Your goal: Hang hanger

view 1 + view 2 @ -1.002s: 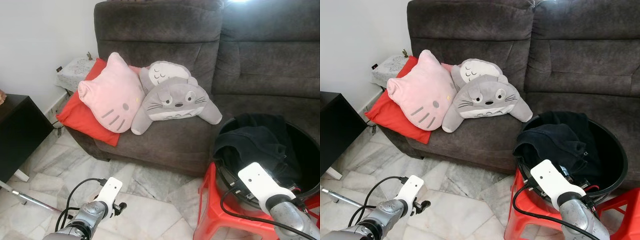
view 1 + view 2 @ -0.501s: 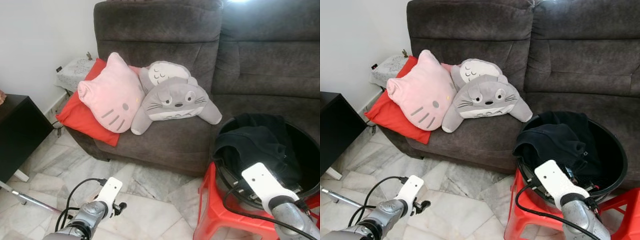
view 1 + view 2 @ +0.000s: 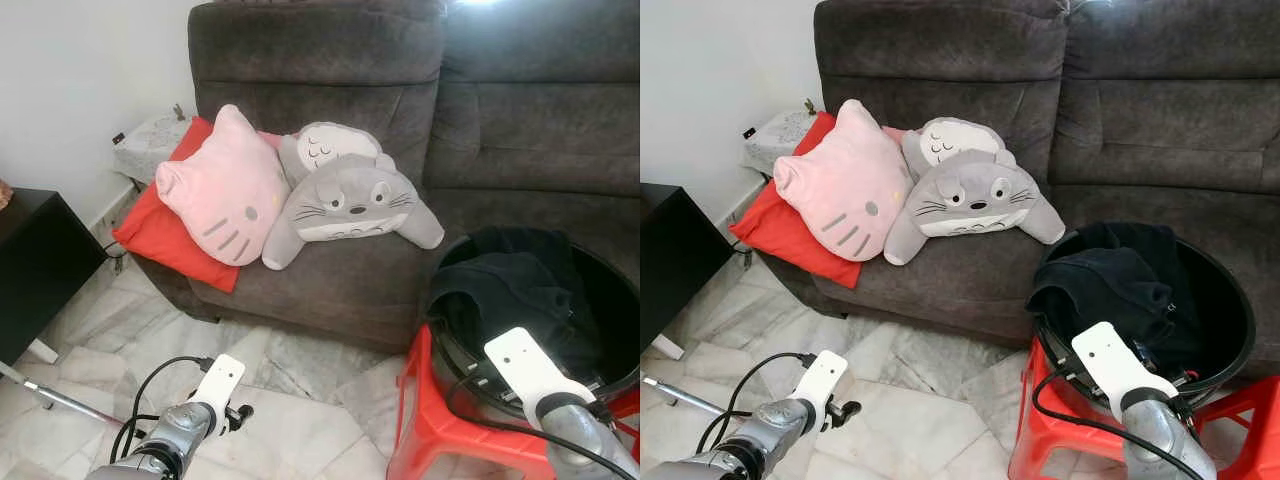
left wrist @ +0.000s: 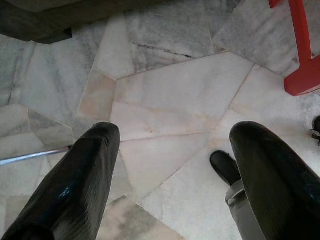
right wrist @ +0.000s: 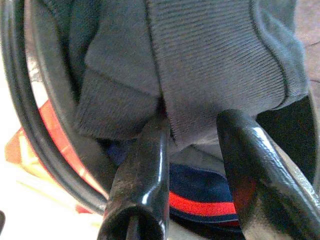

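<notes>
1. Hanger: cannot be made out; the round black plastic basket (image 3: 1225,300) on the red plastic stool (image 3: 1060,430), at 4 o'clock, is heaped with dark knitted clothing (image 3: 1110,285) covering whatever lies beneath.
2. Right gripper (image 5: 192,150): at the basket's near rim, fingers narrowly parted, tips touching the grey ribbed knit; whether cloth is pinched, cannot tell.
3. Left gripper (image 4: 170,165): at 7 o'clock, fingers wide apart, holding nothing, above the pale marble floor (image 4: 170,95).
</notes>
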Robot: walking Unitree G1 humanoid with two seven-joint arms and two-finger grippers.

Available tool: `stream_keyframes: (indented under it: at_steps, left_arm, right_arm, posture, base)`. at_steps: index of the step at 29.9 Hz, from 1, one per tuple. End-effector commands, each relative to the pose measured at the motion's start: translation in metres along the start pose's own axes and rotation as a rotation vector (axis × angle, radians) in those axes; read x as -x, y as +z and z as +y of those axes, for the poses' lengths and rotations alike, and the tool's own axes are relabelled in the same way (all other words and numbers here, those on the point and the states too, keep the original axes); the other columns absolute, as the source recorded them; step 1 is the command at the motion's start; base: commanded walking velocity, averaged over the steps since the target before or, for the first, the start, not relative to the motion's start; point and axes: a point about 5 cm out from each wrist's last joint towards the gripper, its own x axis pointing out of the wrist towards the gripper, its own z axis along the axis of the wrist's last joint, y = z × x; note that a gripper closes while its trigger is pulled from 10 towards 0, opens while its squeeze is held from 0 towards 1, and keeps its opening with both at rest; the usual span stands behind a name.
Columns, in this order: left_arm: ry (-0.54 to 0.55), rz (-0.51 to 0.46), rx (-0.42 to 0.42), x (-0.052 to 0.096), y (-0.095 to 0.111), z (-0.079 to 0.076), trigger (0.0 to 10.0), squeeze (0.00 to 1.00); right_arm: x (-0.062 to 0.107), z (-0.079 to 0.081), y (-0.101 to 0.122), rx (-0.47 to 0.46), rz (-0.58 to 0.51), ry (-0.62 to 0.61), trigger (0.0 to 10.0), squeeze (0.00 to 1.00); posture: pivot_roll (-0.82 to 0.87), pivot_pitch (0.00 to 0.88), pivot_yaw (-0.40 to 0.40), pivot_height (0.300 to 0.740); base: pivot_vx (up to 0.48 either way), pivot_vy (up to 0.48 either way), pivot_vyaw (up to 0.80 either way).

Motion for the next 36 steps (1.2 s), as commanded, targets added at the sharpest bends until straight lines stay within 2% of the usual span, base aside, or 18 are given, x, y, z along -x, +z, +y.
stream_keyframes:
  at_steps: [1,10,15,21,36]
  left_arm:
    - [0.013,0.014,-0.01,0.001,-0.004,0.004,10.0,0.0]
    - [0.012,0.014,-0.012,0.001,-0.004,0.004,10.0,0.0]
    - [0.012,0.014,-0.012,0.001,-0.004,0.004,10.0,0.0]
    - [0.013,0.013,-0.011,0.001,-0.004,0.004,10.0,0.0]
    - [0.015,0.009,-0.009,0.001,-0.003,0.003,10.0,0.0]
  right_arm:
    - [-0.001,0.002,0.001,0.003,-0.003,-0.006,10.0,0.0]
    - [-0.002,0.001,0.003,0.004,-0.01,-0.028,10.0,0.0]
    - [-0.002,0.008,-0.002,0.02,0.018,0.017,10.0,0.0]
    - [-0.005,0.01,-0.002,0.019,0.025,0.007,10.0,0.0]
    - [-0.011,0.002,0.003,0.018,-0.002,-0.097,10.0,0.0]
  posture:
    - [-0.29,0.0,0.128,0.74]
    - [-0.29,0.0,0.128,0.74]
    - [-0.29,0.0,0.128,0.74]
    - [-0.29,0.0,0.129,0.74]
    - [-0.28,0.0,0.128,0.74]
  base:
    - [0.0,0.0,0.0]
    - [0.0,0.0,0.0]
    - [0.0,0.0,0.0]
    - [0.0,0.0,0.0]
    - [0.0,0.0,0.0]
